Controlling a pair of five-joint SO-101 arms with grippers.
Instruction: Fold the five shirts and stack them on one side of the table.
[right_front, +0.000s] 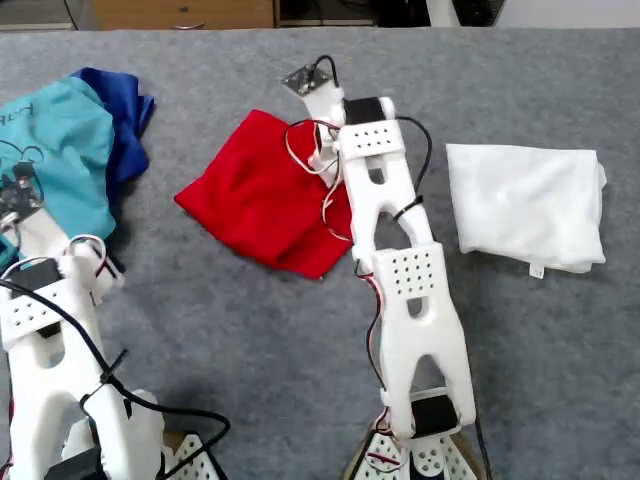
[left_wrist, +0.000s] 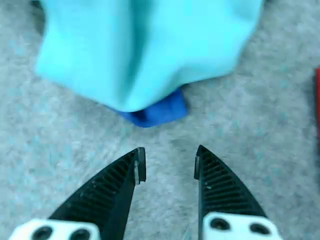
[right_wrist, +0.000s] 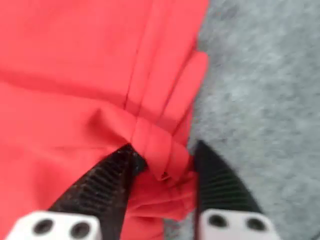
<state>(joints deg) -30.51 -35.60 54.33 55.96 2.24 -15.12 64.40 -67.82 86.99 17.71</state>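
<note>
A folded red shirt (right_front: 255, 200) lies in the middle of the grey table. My right arm (right_front: 378, 190) stretches over its right edge. In the right wrist view my right gripper (right_wrist: 165, 161) is closing on a bunch of pleated folds at the border of the red shirt (right_wrist: 75, 65). A teal shirt (right_front: 60, 140) lies crumpled at the far left over a blue shirt (right_front: 125, 110). My left gripper (left_wrist: 167, 165) hangs open above bare table, just short of the teal shirt (left_wrist: 145, 45) and the blue shirt (left_wrist: 157, 111) peeking from under it. A folded white shirt (right_front: 525, 205) rests at the right.
The grey table cloth (right_front: 240, 340) is bare in front between the two arm bases. Red and white cables (right_front: 330, 190) dangle from the right arm over the red shirt. The table's far edge (right_front: 200, 30) runs along the back.
</note>
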